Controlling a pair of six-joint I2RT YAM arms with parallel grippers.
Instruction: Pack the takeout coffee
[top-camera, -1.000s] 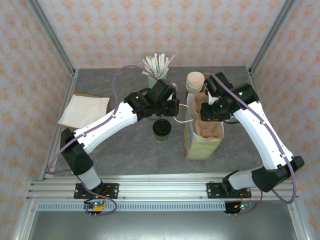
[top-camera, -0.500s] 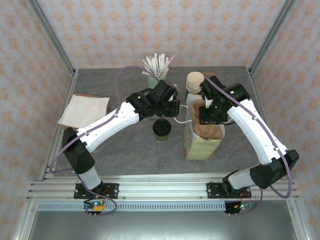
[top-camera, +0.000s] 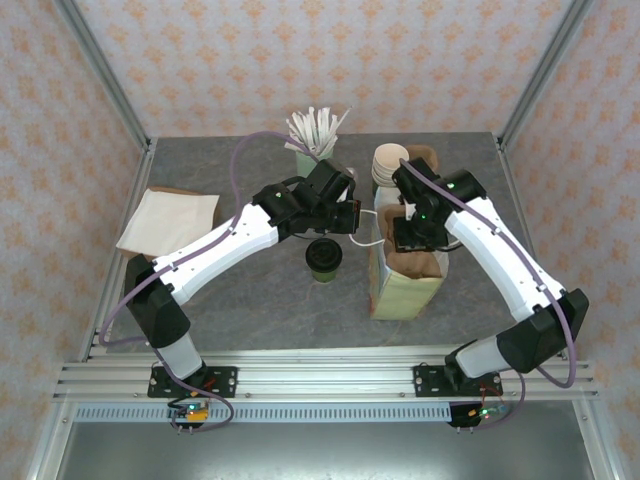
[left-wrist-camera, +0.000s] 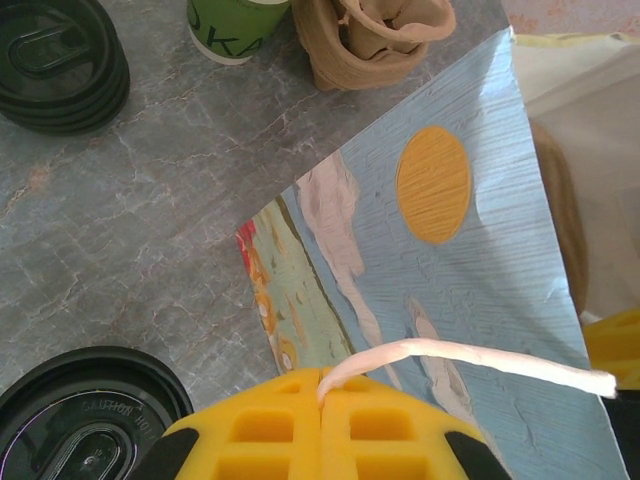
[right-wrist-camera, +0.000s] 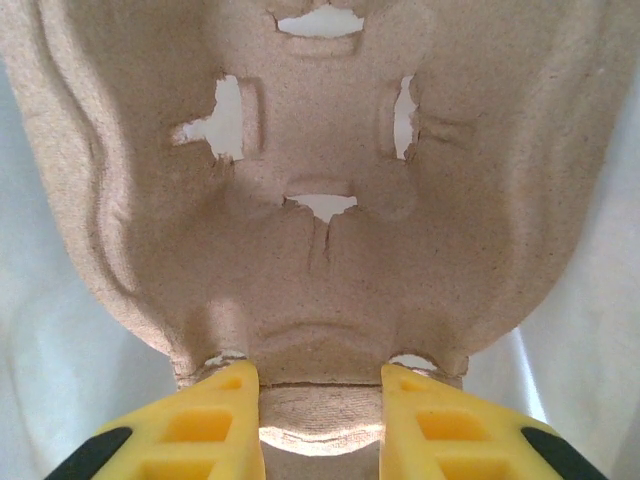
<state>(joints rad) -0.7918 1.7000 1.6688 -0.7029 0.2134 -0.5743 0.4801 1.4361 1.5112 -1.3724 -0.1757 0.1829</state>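
The takeout coffee (top-camera: 323, 256) stands upright on the bench (top-camera: 250, 295), just on the near side of the left claw (top-camera: 350, 215) and apart from it. In the left wrist view its black lid (left-wrist-camera: 85, 425) sits low and left of the claw (left-wrist-camera: 320, 392), cut off by the frame edge. The left claw is clenched on the white string handle (left-wrist-camera: 470, 358) of the paper bag (top-camera: 403, 285), which stands to the right of the cup.

The right claw (top-camera: 413, 238) is over the bag's open mouth. In its wrist view the claw (right-wrist-camera: 320, 395) is grasping the narrow middle of a pulp carrier (right-wrist-camera: 320, 200) inside the bag.

There is one lidded coffee, one bag, one stack of lidless cups (top-camera: 390, 163), one mug (top-camera: 306, 158) of white sticks, one pile of napkins (top-camera: 168, 220) and one stack of black lids (left-wrist-camera: 55, 60). A second brown pulp piece (left-wrist-camera: 370, 35) lies beside a green cup (left-wrist-camera: 228, 20).

The coffee's green wall shows below its lid from above. The carrier's lower part is out of sight inside the bag, and the number of cups in the stack cannot be made out.
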